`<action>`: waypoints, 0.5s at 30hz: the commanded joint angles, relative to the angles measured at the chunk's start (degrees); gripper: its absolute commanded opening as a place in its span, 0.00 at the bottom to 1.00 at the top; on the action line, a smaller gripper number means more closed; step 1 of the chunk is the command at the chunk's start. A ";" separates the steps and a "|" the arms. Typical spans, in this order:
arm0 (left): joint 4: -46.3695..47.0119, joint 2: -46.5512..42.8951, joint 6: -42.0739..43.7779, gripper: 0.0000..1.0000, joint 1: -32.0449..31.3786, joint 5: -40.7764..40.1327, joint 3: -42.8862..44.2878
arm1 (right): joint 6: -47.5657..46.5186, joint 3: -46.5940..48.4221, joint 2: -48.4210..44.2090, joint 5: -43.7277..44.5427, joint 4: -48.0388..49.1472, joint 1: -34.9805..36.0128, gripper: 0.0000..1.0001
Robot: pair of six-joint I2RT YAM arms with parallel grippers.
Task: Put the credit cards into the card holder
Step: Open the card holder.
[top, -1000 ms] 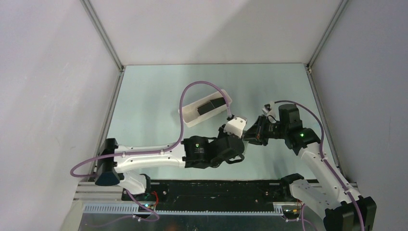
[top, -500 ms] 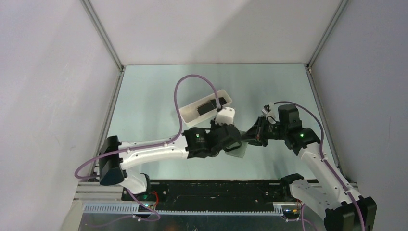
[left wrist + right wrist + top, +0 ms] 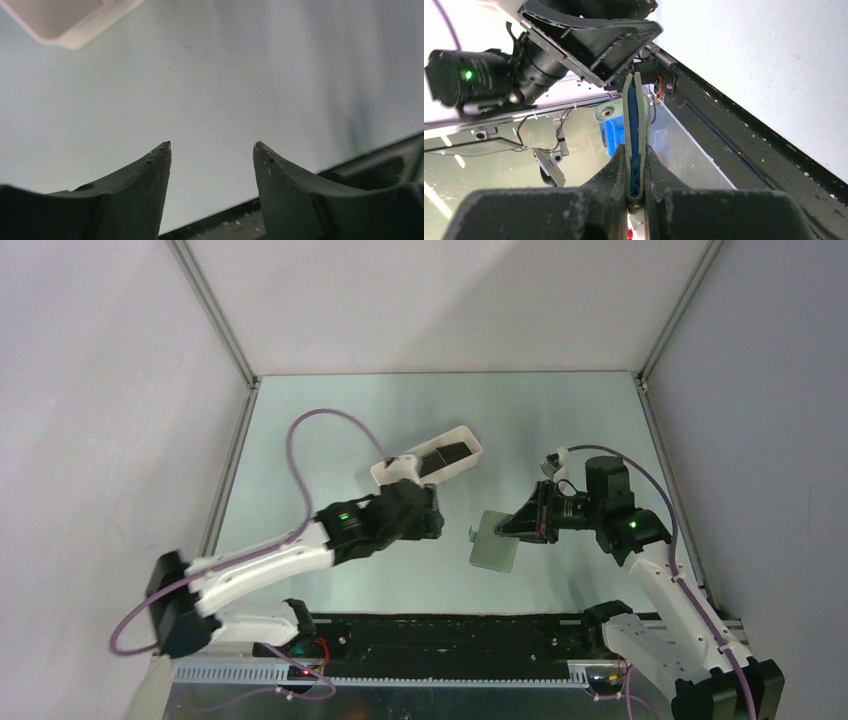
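Gripping the card holder (image 3: pixel 495 543) is the right claw (image 3: pixel 513 529); left claw (image 3: pixel 212 147) gapes; tray (image 3: pixel 478 450) holds credit cards (image 3: pixel 447 456).

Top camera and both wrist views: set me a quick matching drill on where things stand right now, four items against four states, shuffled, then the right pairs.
Things:
1. left hand
2. right hand
3. cards
4. card holder

States:
A. lying in the white tray
B. open, nothing between the fingers
C. shut on an edge of the card holder
D. folded almost flat, blue lining showing in the gap

Pairs: 1-B, 2-C, 3-A, 4-D
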 commanded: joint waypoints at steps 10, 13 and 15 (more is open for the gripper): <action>25.82 -26.32 -8.23 0.86 9.48 29.39 -17.13 | -3.19 2.74 1.49 -4.23 4.25 -2.86 0.00; 25.49 -22.14 -7.09 0.88 7.93 29.38 -14.38 | -2.91 2.72 1.43 -2.80 3.60 -2.16 0.00; 23.56 -18.89 -5.14 0.89 6.18 27.59 -11.06 | -2.81 2.72 1.35 -1.86 2.81 -1.84 0.00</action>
